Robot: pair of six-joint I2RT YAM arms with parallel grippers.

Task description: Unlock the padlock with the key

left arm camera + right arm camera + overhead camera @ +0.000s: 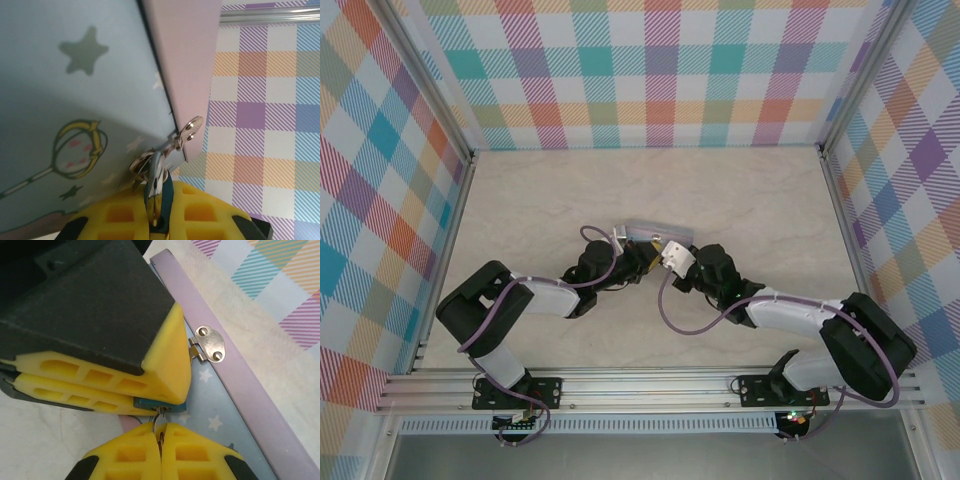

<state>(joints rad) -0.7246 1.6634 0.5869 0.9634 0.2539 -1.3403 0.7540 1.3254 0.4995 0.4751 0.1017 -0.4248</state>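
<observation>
My left gripper (159,202) is shut on the padlock (169,192), a tiny teal-dark body with a silvery edge, clamped between the yellow pads. The padlock (150,402) sits just off the pale blue star-printed tin (75,100), below its metal hasp (189,131). My right gripper (161,434) is shut on the key (159,416), a thin metal sliver that runs from its pads up into the padlock's underside. A small ring (141,164) hangs beside the lock. In the top view the left gripper (638,258) and right gripper (663,252) meet tip to tip at the tin (642,233).
The tin's pink lid edge (240,370) runs diagonally past the hasp plate (210,344). The left gripper's fingers (165,355) crowd close above my right fingers. Checked walls (660,70) close in the marble table (520,200) on three sides.
</observation>
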